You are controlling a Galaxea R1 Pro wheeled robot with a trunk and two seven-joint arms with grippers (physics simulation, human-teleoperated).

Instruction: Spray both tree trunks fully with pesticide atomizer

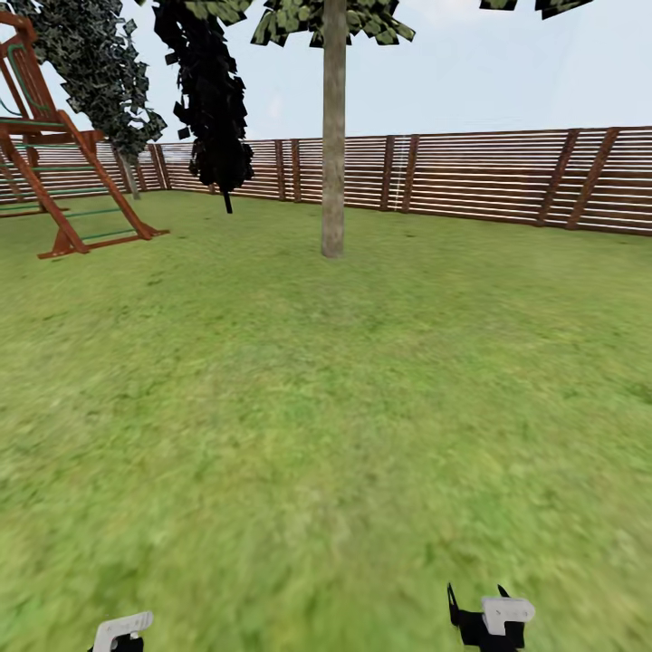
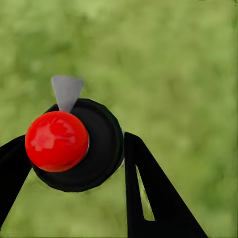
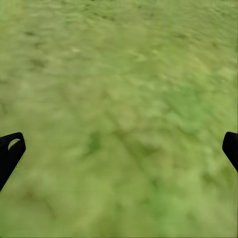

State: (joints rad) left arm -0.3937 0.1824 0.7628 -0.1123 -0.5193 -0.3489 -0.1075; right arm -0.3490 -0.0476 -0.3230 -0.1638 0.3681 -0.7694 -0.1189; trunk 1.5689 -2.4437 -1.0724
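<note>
Left tool (image 2: 74, 163) clamps atomizer (image 2: 79, 146) at round black body below red cap; rigid, light, likely slick. Right tool (image 3: 119, 148) spread wide, empty. Tree trunk (image 1: 333, 136) stands far beyond atomizer.

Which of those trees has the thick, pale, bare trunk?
The tree standing alone mid-lawn; the two dark trees by the fence have thin stems under hanging foliage.
</note>
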